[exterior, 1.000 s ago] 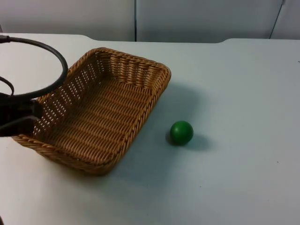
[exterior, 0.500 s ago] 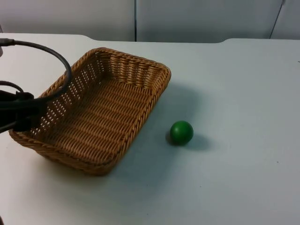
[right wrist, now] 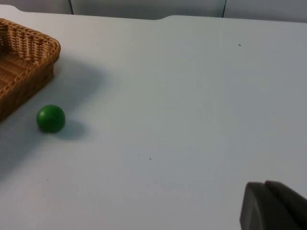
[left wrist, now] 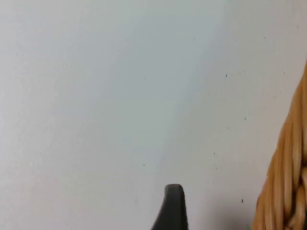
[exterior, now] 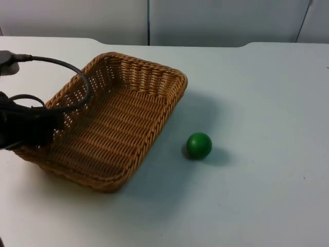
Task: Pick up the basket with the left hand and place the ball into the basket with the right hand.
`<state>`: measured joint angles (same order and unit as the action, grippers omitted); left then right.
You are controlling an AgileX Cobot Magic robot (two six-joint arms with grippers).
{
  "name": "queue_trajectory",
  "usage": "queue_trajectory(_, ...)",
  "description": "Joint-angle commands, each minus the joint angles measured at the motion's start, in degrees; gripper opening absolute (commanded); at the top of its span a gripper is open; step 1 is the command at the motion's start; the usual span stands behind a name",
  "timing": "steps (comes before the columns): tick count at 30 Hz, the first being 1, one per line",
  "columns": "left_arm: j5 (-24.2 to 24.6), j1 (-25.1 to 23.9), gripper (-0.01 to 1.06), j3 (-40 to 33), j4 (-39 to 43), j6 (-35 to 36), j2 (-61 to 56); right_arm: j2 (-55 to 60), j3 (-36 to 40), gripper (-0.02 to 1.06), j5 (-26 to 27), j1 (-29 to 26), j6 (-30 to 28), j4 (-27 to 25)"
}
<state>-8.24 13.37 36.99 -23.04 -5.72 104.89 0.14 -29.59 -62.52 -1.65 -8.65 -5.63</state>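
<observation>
The left gripper [exterior: 49, 126] sits right at the near-left rim of the wicker basket [exterior: 115, 121], which rests on the white table [exterior: 257, 103], though whether its fingers have closed on the weave I cannot tell. That basket looks light and fairly stiff, so a pinch on the braided rim should carry it. The small green ball [exterior: 199, 145] lies just beside the basket's right wall, smooth and likely to roll, best squeezed across its middle. The right gripper [right wrist: 273, 206] waits well apart, shut and empty.
</observation>
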Motion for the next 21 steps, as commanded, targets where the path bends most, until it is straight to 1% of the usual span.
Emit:
queue_trajectory(1,0.2,0.4,0.66,1.3,-2.2,0.3,1.6,-0.1,0.3,0.0,0.4,0.2,-0.3,0.3)
queue_trajectory(3,0.7,0.4,0.63,2.6,-3.9,0.3,3.1,-0.1,0.3,0.0,0.4,0.2,-0.3,0.3)
queue_trajectory(6,0.6,0.4,0.52,3.8,-5.4,0.3,4.5,-0.1,0.3,0.0,0.4,0.2,-0.3,0.3)
queue_trajectory(7,0.6,0.4,0.52,3.8,-5.4,0.3,4.5,-0.1,0.3,0.0,0.4,0.2,-0.3,0.3)
queue_trajectory(11,-2.2,0.4,0.31,3.9,-5.4,0.3,4.6,-0.1,0.3,0.0,0.4,0.2,-0.3,0.3)
queue_trajectory(12,-2.2,0.4,0.31,3.9,-5.4,0.3,4.6,-0.1,0.3,0.0,0.4,0.2,-0.3,0.3)
queue_trajectory(16,-3.6,0.4,0.03,3.9,-5.4,0.3,4.6,-0.1,0.3,0.0,0.4,0.2,-0.3,0.3)
queue_trajectory(17,-3.6,0.4,0.03,3.9,-5.4,0.3,4.6,-0.1,0.3,0.0,0.4,0.2,-0.3,0.3)
queue_trajectory(18,-3.8,0.4,0.0,3.9,-5.4,0.3,4.6,-0.1,0.3,0.0,0.4,0.2,-0.3,0.3)
queue_trajectory(21,-3.9,0.4,0.0,3.9,-5.4,0.6,4.6,-0.1,0.3,0.0,0.4,0.2,-0.3,0.3)
